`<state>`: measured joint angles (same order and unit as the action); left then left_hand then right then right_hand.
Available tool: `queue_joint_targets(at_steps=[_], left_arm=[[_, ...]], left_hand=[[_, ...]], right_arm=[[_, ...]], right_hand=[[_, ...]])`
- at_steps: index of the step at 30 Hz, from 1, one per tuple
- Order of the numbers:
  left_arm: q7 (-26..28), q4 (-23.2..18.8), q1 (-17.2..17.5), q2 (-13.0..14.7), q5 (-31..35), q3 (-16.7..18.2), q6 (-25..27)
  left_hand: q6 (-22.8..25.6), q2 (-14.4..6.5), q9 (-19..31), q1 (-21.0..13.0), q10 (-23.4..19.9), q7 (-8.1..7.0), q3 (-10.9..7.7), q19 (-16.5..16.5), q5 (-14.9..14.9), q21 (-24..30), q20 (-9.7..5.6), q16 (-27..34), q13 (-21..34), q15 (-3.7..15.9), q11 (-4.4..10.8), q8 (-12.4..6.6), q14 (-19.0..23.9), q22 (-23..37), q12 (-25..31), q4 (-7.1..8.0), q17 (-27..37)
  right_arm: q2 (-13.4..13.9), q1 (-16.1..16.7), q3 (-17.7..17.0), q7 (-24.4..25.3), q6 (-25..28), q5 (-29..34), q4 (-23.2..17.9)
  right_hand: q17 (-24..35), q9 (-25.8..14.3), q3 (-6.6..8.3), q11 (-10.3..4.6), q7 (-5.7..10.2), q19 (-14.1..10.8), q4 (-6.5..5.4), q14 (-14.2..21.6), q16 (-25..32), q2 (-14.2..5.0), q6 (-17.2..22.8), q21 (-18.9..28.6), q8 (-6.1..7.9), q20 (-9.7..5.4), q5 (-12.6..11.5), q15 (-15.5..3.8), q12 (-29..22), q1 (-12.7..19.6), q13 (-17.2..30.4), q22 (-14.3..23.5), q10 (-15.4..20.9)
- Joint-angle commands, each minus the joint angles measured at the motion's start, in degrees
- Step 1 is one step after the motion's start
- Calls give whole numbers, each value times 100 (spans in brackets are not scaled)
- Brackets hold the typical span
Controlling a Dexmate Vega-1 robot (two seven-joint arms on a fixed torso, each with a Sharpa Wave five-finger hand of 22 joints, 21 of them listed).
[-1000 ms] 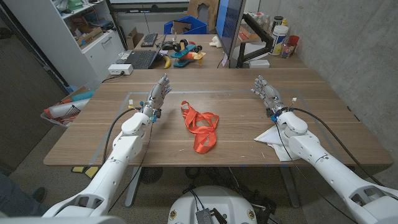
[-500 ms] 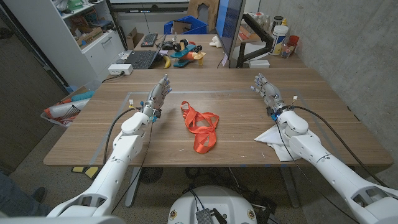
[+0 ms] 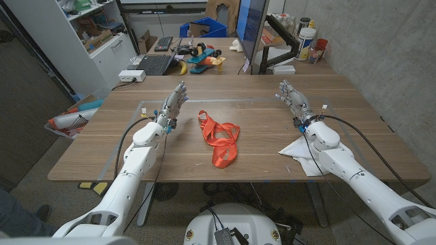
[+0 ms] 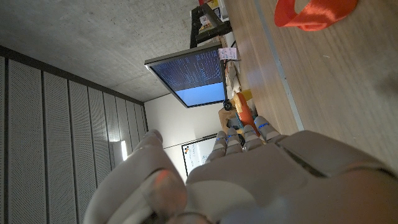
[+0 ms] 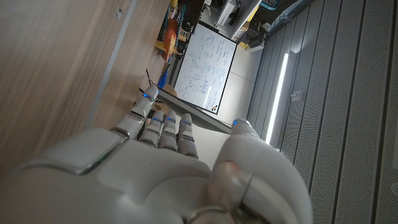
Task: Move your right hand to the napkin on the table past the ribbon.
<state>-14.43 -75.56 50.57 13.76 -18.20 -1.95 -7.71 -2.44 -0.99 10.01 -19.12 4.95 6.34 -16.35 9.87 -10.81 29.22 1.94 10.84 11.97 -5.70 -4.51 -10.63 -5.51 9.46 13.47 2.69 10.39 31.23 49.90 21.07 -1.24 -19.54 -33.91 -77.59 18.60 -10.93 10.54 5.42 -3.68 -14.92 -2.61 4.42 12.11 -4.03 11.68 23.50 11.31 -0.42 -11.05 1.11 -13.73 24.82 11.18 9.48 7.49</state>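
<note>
An orange ribbon (image 3: 219,139) lies crumpled in loops at the table's middle; a bit of the ribbon (image 4: 314,12) also shows in the left wrist view. A white napkin (image 3: 302,154) lies near the table's front right, partly under my right forearm. My right hand (image 3: 291,99) stands beyond the napkin, fingers straight and apart, holding nothing; the right wrist view shows the hand's palm (image 5: 155,155) over bare wood. My left hand (image 3: 174,103) stands left of the ribbon, fingers extended, empty; its palm (image 4: 249,168) is seen in the left wrist view.
A monitor on an arm (image 3: 251,27) stands at the table's far edge. Behind it is a second desk with a laptop (image 3: 152,64) and toys. A shelf unit (image 3: 88,34) stands at far left. A concrete wall runs along the right.
My right arm has shifted very slightly; the hands, ribbon and napkin lie as before.
</note>
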Motion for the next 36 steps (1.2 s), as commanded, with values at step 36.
queue_joint_targets(at_steps=[36], left_arm=[[-100, -118, -29, 86, 106, 11, 276]], left_hand=[[118, -109, 25, -22, -170, 68, -16, -197, 16, -130, -14, 103, -40, -23, -37, -42, 195, 29, 5, -103, 18]], right_arm=[[541, 523, -186, 188, -571, 500, -500]], right_hand=[[-94, -15, -35, -72, 180, -180, 90, 171, 37, 79, 40, -123, 25, 55, -72, -18, 128, -77, 14, 9, -84]])
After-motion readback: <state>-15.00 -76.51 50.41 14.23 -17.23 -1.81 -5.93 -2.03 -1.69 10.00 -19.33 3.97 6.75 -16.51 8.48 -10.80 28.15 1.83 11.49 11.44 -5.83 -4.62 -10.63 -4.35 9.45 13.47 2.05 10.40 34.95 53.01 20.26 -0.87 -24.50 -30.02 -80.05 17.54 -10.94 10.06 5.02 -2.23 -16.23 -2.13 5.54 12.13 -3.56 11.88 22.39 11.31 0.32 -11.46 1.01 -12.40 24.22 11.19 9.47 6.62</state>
